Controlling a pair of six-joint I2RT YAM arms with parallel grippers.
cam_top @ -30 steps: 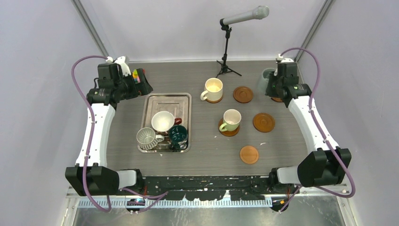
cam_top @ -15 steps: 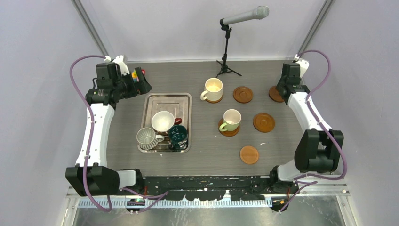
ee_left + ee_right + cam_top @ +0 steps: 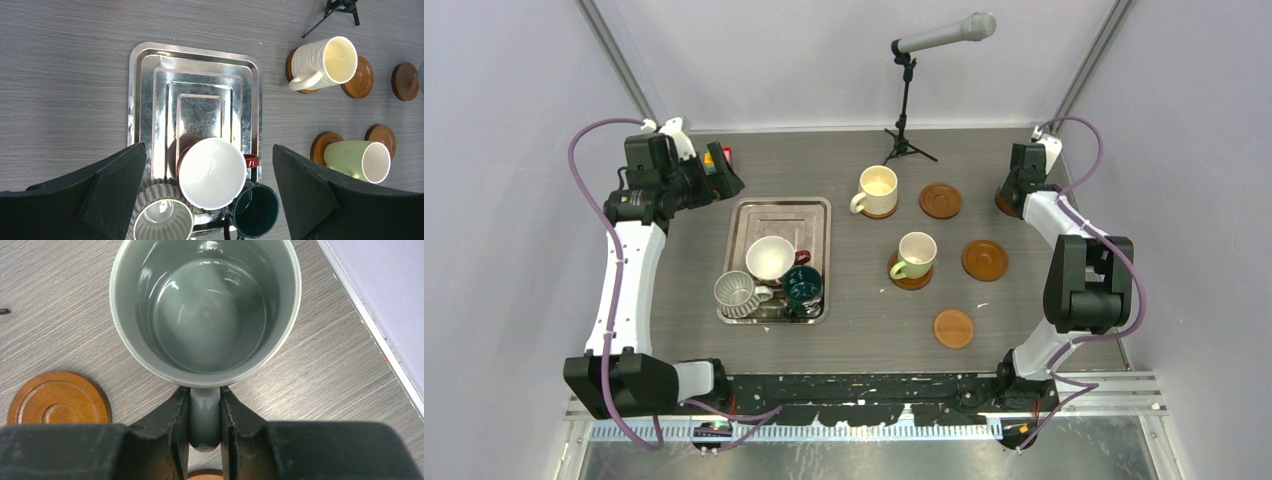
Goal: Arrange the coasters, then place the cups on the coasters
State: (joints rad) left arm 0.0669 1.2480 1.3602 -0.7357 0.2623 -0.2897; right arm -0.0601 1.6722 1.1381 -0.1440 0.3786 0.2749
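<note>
Grey-blue cup (image 3: 205,310), handle pinched in our R gripper (image 3: 205,396), our L gripper (image 3: 209,146) wide open, near steel tray (image 3: 145,100).

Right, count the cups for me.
6. Three on the tray: red-brown cup, ribbed grey cup, teal cup. Cream cup and green cup each on coasters. Grey-blue cup gripped by its handle in the right tool.

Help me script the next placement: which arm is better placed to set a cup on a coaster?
Right. The right gripper is shut on the handle of the grey-blue cup, a bare coaster close beside it. The left gripper hangs open above the tray, holding nothing.
</note>
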